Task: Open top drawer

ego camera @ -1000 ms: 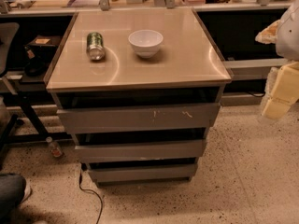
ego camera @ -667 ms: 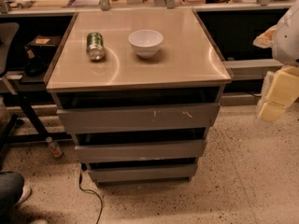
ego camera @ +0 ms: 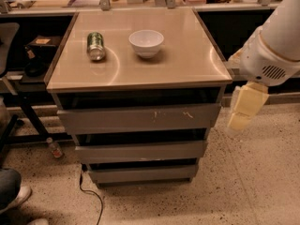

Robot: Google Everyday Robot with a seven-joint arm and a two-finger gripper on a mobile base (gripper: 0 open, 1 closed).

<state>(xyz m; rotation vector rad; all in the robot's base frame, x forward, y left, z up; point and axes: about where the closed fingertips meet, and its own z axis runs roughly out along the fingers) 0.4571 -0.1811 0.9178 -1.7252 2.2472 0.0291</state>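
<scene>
The top drawer [ego camera: 138,118] is the widest grey handleless front just under the beige cabinet top [ego camera: 187,55], with small white scratches right of centre. Its front stands a little forward of the cabinet, with a dark gap above it. Two narrower grey drawer fronts [ego camera: 140,151] sit below it. My gripper [ego camera: 243,109] hangs at the right of the cabinet, beside the top drawer's right end and apart from it, its cream fingers pointing down. The white arm rises from it to the upper right.
A green can [ego camera: 95,45] lies on its side and a white bowl [ego camera: 146,42] stands on the cabinet top. A black cable [ego camera: 89,191] trails on the speckled floor at the front. A small bottle [ego camera: 54,147], a chair base and a person's shoe [ego camera: 14,198] are at the left.
My arm and gripper have moved left and slightly down, closer to the cabinet's right side. The drawers, can and bowl have not moved.
</scene>
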